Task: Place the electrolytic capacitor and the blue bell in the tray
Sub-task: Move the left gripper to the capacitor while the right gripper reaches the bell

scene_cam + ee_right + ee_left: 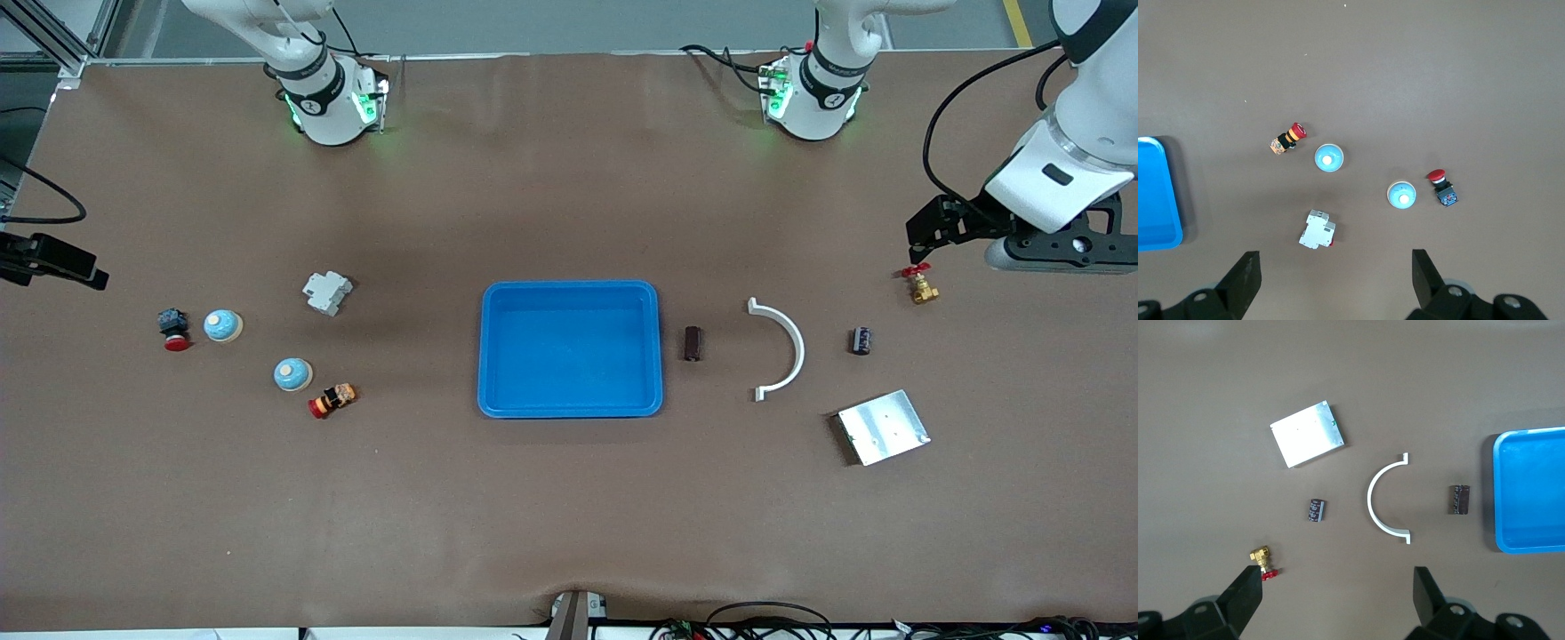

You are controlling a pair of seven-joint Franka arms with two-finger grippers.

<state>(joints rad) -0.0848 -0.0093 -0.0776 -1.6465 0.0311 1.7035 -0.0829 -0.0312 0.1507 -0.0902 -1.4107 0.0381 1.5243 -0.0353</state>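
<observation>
The blue tray [569,348] lies mid-table with nothing in it. One dark capacitor [693,343] lies beside it toward the left arm's end. A second capacitor [861,340] lies past the white arc. Two blue bells [222,325] [292,374] stand toward the right arm's end. My left gripper [1337,572] is open, up in the air near the brass valve [920,286], and it also shows in the front view [933,233]. My right gripper [1335,256] is open, high over the table beside the white breaker [1317,230]. Both bells show in its wrist view [1329,158] [1401,195].
A white arc [782,348] lies between the two capacitors. A silver plate [882,427] lies nearer the front camera than the second capacitor. A red-and-yellow button [332,400] and a red button on a black block [174,330] lie beside the bells.
</observation>
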